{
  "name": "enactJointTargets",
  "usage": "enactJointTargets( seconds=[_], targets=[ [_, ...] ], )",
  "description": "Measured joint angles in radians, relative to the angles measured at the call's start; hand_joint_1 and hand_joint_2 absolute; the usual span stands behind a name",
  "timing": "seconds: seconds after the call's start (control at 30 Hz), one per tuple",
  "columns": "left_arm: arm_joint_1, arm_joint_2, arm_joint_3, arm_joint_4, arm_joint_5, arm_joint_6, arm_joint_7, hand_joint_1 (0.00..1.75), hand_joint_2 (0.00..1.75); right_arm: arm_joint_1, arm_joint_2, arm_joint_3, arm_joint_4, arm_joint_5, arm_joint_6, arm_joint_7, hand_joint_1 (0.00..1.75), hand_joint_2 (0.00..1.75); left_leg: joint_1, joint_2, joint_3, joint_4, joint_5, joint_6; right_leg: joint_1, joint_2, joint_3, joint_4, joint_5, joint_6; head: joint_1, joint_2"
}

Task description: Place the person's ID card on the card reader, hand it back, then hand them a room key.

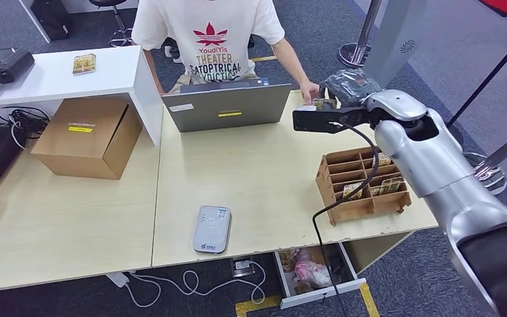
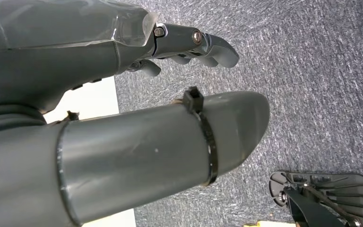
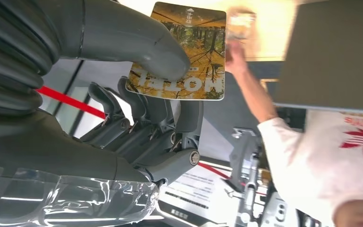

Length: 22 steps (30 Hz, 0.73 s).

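My right hand (image 1: 344, 88) reaches across the table toward the person (image 1: 211, 33) standing behind the laptop. It pinches a room key card (image 3: 189, 56) with a forest picture between the thumb (image 3: 123, 33) and the fingers (image 3: 142, 109). That card (image 1: 323, 104) also shows just below the person's hand (image 1: 310, 90). The person's hand (image 3: 236, 54) is close beyond the card and holds a small blurred card (image 3: 240, 21). The grey card reader (image 1: 212, 229) lies near the table's front edge with nothing on it. My left hand (image 2: 189, 45) hangs over the carpet, holding nothing.
A wooden rack (image 1: 363, 185) with several key cards stands under my right forearm. The open laptop (image 1: 228, 105) is at the table's far side. A cardboard box (image 1: 89, 135) is at the left, and an open drawer (image 1: 317, 271) juts out below the front edge.
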<state>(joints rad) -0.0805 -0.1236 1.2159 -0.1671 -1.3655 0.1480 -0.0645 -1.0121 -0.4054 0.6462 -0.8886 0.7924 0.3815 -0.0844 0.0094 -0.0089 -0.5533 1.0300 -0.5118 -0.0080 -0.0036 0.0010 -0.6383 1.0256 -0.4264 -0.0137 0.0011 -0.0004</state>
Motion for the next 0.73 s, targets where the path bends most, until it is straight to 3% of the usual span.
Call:
enactJointTargets(
  seconds=[0.07,0.13,0.33,0.73],
  targets=[
    [-0.001,0.000,0.000,0.000,0.000,0.000,0.000,0.00,0.00,-0.026,0.030,0.013,0.030,-0.006,-0.001,-0.001,1.67,1.75,0.000,0.000,0.000,0.000,0.000,0.000,0.000,0.000,0.000,0.000,0.000,0.000,0.000,0.000],
    [-0.003,-0.001,0.000,0.000,0.000,0.001,0.000,0.00,0.00,-0.076,0.094,0.039,0.095,-0.018,-0.005,-0.002,1.72,1.75,0.000,0.001,0.001,0.000,0.001,-0.001,0.001,0.001,0.000,0.000,0.000,0.000,0.000,0.000],
    [-0.004,-0.001,-0.002,0.000,-0.002,0.006,0.000,0.00,0.00,-0.155,0.212,0.076,0.223,-0.035,-0.007,0.009,1.67,1.75,0.000,0.000,0.001,0.000,0.001,-0.001,0.001,0.001,0.000,0.001,0.000,-0.001,0.000,0.000],
    [-0.004,0.002,-0.008,-0.003,0.002,0.005,0.019,0.00,0.00,-0.190,0.327,0.093,0.342,-0.045,-0.011,0.029,1.66,1.75,0.000,0.000,0.001,0.000,0.001,-0.001,0.001,0.001,0.000,0.001,0.000,-0.001,0.000,0.000]
  ],
)
